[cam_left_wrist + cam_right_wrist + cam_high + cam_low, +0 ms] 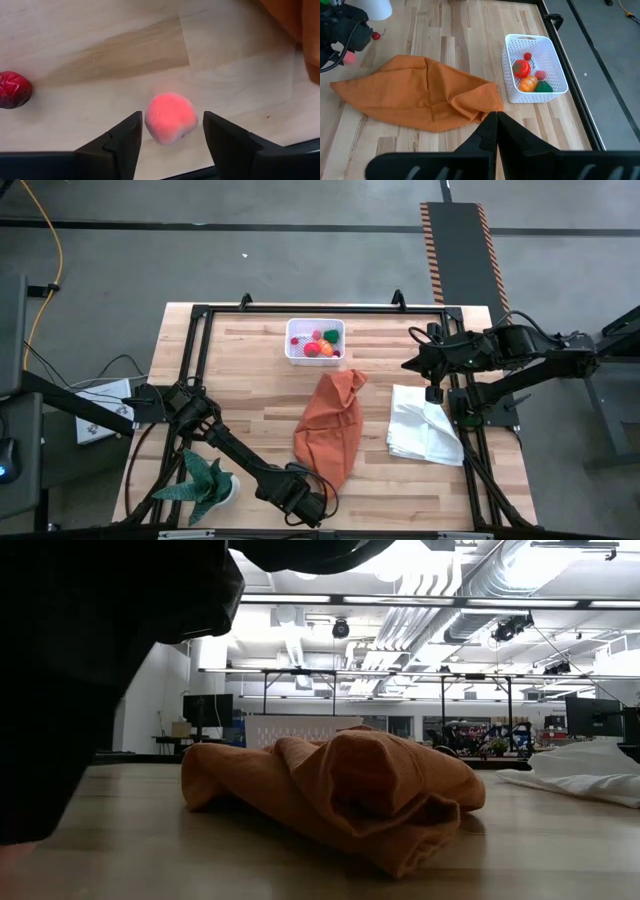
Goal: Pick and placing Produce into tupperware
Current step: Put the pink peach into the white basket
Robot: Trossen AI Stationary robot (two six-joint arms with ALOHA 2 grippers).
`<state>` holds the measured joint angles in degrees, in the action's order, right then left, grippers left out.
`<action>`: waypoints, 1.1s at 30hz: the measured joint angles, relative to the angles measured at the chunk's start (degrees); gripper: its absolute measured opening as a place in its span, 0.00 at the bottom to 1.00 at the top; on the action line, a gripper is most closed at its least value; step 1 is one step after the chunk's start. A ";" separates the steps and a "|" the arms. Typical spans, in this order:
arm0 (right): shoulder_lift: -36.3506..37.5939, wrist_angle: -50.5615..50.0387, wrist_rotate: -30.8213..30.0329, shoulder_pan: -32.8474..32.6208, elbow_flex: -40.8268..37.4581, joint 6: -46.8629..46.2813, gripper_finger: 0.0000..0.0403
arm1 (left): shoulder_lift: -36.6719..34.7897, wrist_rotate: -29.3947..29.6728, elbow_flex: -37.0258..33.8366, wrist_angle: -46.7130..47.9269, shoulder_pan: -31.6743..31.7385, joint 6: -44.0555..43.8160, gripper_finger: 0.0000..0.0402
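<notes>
- Between the spread fingers [125, 145] of the left gripper [170, 142] lies one pink produce piece [171, 118], resting on the wooden table [100, 45]; each finger stands just beside a flank, and contact cannot be confirmed.
- Handling, as a judgement: the pink piece looks small, light and faintly fuzzy, probably soft and a little yielding. Being rounded, it may roll or squirt out, so the hold belongs across its widest middle, with the jaws closing evenly from both sides.
- Beyond the fingers to one side lies one dark red wrinkled piece [14, 89], apart from the pink one and not within reach of the jaws.
- Farther out, past the fingers, begins one crumpled orange cloth [331, 426]; one white cloth [424, 431] lies beyond it.
- Well apart, across the orange cloth, stands one white tupperware [555, 65] holding about five pieces [522, 68]: red, orange, green, pink.
- One potted plant [205, 486] stands near the left arm.
- Right gripper [496, 131]: fingers closed on nothing, waiting above the table edge by the white cloth.
</notes>
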<state>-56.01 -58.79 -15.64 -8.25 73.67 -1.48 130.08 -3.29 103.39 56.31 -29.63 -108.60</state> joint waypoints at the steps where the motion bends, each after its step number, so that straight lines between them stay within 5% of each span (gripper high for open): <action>1: 0.00 -0.01 0.00 0.00 -0.01 0.01 0.00 | 0.00 -0.15 0.00 0.00 0.00 0.25 0.48; 12: 0.00 0.01 0.00 0.00 0.00 0.02 0.00 | 0.00 -0.15 0.00 0.04 0.00 0.33 0.36; 33: 0.00 0.01 0.00 0.00 0.00 0.02 0.00 | 0.00 -0.82 0.00 -0.18 0.00 0.40 0.35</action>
<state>-56.01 -58.78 -15.64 -8.25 73.67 -1.45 130.08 -4.11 103.39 56.13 -29.63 -108.20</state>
